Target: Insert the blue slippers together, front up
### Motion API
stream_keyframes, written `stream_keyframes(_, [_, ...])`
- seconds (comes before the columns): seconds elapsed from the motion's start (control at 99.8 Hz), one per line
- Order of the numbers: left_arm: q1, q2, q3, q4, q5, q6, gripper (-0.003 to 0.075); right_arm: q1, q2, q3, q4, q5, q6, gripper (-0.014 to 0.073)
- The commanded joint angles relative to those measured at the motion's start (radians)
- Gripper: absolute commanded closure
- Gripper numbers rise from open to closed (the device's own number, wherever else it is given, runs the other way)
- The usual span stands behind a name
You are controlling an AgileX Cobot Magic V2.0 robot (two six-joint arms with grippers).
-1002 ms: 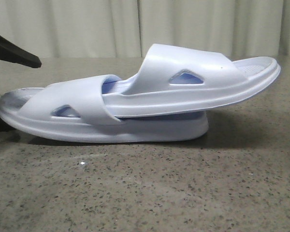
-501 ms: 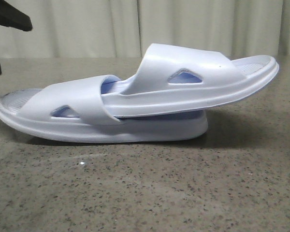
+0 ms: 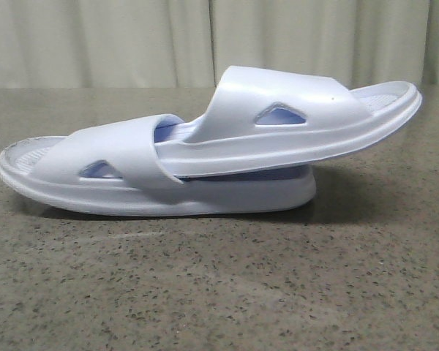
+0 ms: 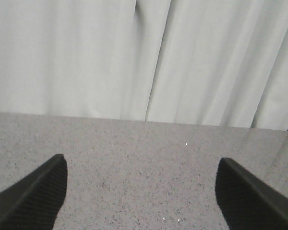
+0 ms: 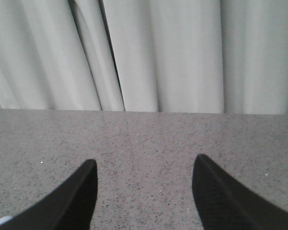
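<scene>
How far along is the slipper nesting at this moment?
Looks finished: the upper slipper is pushed under the strap of the lower slipper, which lies on the table. Nothing is in hand: the left gripper and right gripper are open over bare table. Nothing visibly remains.

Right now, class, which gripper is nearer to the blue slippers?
Right, probably. A pale sliver of the blue slippers shows beside the right gripper and its open fingers in its wrist view; the left gripper, also open, sees only table and curtain.
</scene>
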State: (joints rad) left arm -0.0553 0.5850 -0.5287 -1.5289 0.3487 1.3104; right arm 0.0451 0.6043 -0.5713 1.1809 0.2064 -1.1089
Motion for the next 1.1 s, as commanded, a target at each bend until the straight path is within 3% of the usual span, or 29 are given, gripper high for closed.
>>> stream_keyframes(0.0, [-0.005, -0.057, -0.004, 0.008, -0.009, -0.001, 0.0174, 0.002, -0.08, 0.0, 0.008, -0.057, -0.066, 0.0221])
stream_keyframes(0.481, [-0.005, -0.295, 0.237, 0.068, -0.039, -0.001, 0.0174, 0.002, -0.566, 0.3, -0.002, -0.096, -0.094, 0.0221])
stream_keyframes(0.771, [-0.005, -0.305, 0.316, 0.064, -0.033, -0.001, 0.0176, 0.002, -0.63, 0.39, -0.002, -0.107, -0.094, 0.0225])
stream_keyframes(0.902, [-0.005, -0.305, 0.316, 0.062, -0.033, -0.001, 0.0272, 0.002, -0.63, 0.39, -0.002, -0.111, -0.094, 0.0281])
stream_keyframes(1.092, [-0.005, -0.305, 0.316, 0.058, -0.035, -0.001, 0.0544, 0.002, -0.63, 0.39, -0.002, -0.111, -0.094, 0.0534])
